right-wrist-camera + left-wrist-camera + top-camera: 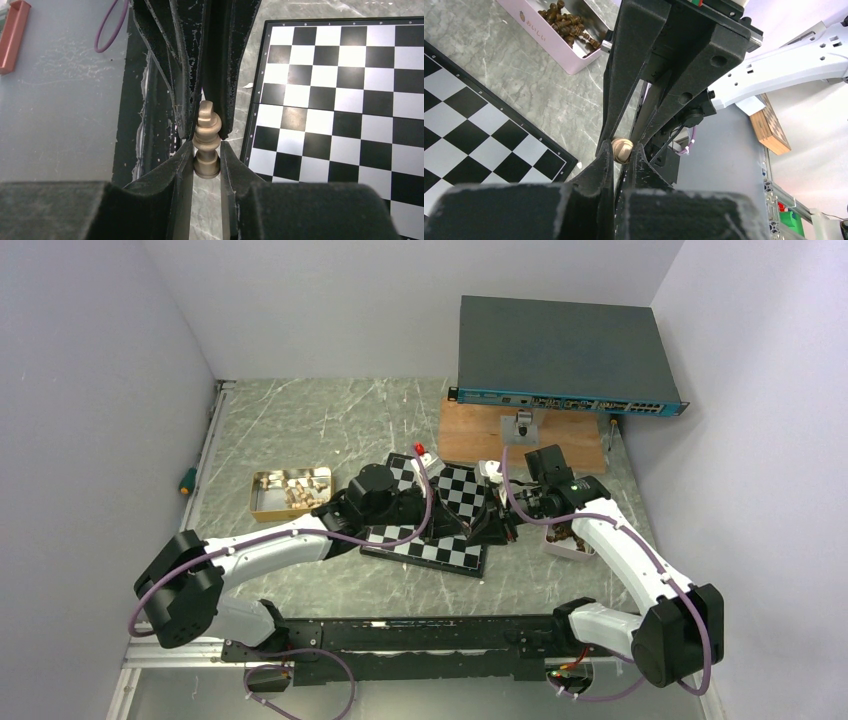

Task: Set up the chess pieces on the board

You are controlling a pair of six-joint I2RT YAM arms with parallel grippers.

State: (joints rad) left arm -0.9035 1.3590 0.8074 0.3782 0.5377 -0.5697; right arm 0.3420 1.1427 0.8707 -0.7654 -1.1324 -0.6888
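Chessman [206, 131] pinched inside left pincer [622, 151] and right pincer [206, 149].

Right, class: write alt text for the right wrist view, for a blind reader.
A light tan chess piece is clamped at its base by the right gripper and at its top by the left gripper. The board lies beside them, its visible squares bare.

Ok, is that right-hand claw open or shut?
Shut. In the right wrist view the right gripper presses both sides of the base of a light tan chess piece, while the left gripper grips its top.
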